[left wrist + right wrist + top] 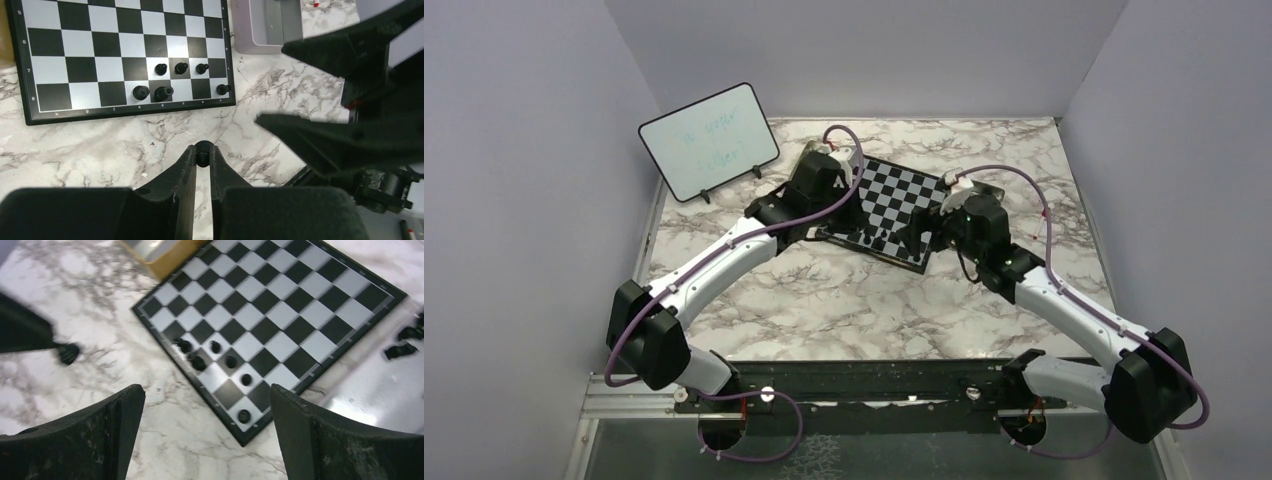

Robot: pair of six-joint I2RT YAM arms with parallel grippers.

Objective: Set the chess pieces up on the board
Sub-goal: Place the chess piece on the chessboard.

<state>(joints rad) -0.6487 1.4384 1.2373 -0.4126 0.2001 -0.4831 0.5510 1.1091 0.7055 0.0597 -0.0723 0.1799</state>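
Observation:
The board (pixel 902 195) lies askew at mid-table, also seen in the left wrist view (pixel 100 45) and the right wrist view (pixel 280 305). Several black chess pieces (pixel 163 92) stand in the two rows along its near edge, the corner one (pixel 243 416) closest to my right gripper. My left gripper (pixel 202 156) hangs over the marble just off that edge, shut on a small black chess piece (pixel 202 149). My right gripper (pixel 207 402) hovers over the board's near corner, jaws wide open and empty. No cream-white pieces show.
A silver tin lid (pixel 380 390) beside the board holds loose black pieces (pixel 400 351). A gold tin (pixel 165 257) sits at the board's left side. A white dry-erase board (pixel 709 140) stands back left. The two grippers are close together.

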